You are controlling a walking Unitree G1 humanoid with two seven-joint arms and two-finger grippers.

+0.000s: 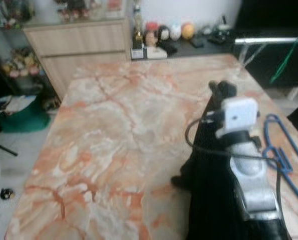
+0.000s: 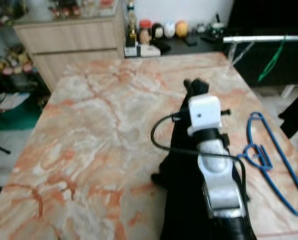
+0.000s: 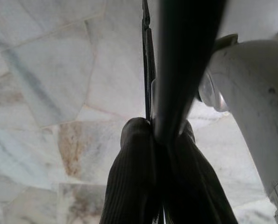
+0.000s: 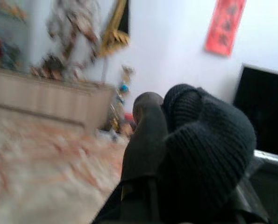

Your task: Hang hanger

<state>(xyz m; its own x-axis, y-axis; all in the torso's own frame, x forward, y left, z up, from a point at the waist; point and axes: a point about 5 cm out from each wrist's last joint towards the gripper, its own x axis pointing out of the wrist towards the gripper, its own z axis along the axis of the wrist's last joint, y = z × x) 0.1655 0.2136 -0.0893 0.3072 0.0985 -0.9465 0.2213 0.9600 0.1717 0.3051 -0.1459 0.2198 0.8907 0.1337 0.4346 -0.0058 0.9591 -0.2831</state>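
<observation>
Right gripper (image 4: 171, 140) fingers clamped on black knit garment (image 2: 189, 200) (raised), blue hanger (image 2: 269, 160) on table (image 2: 88, 140)

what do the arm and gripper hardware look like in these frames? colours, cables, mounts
Right arm: silver metal casing, scuffed, with a white boxy camera module at the wrist and a black cable looping out from it. Right gripper: long black fingers with a ribbed, rubbery surface. Left gripper: the same black ribbed fingers, beside a silver-white housing.
</observation>
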